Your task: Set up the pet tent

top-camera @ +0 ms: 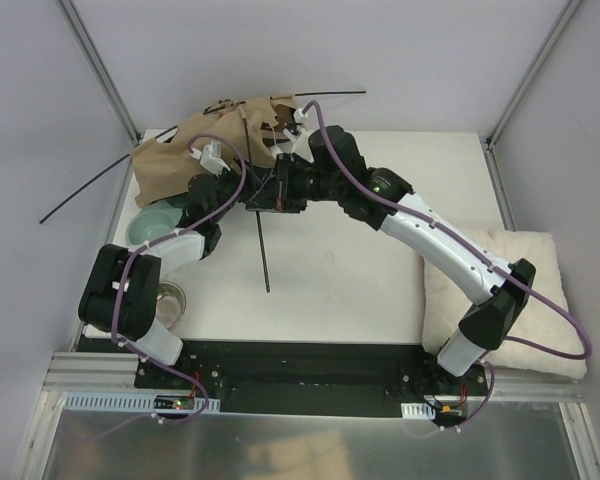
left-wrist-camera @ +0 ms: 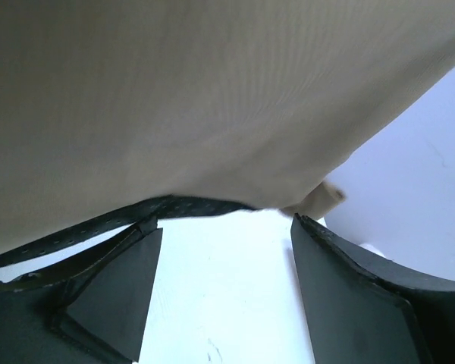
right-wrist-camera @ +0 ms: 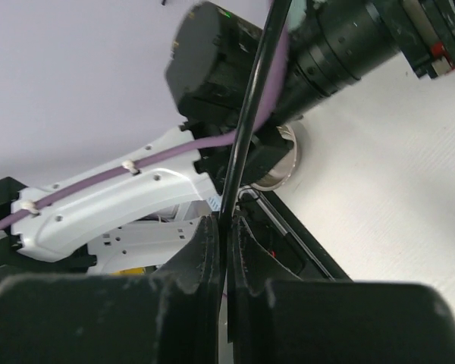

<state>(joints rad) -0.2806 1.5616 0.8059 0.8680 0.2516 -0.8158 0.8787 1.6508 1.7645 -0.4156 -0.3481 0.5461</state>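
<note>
On the worktop, far-left corner, the pet tent lies slumped, a rumpled tan heap with nothing standing. The left tool is spread just under its fabric, and the right tool pinches a thin black pole. The danger here is that springy pole twisting out of such a narrow pinch.
</note>
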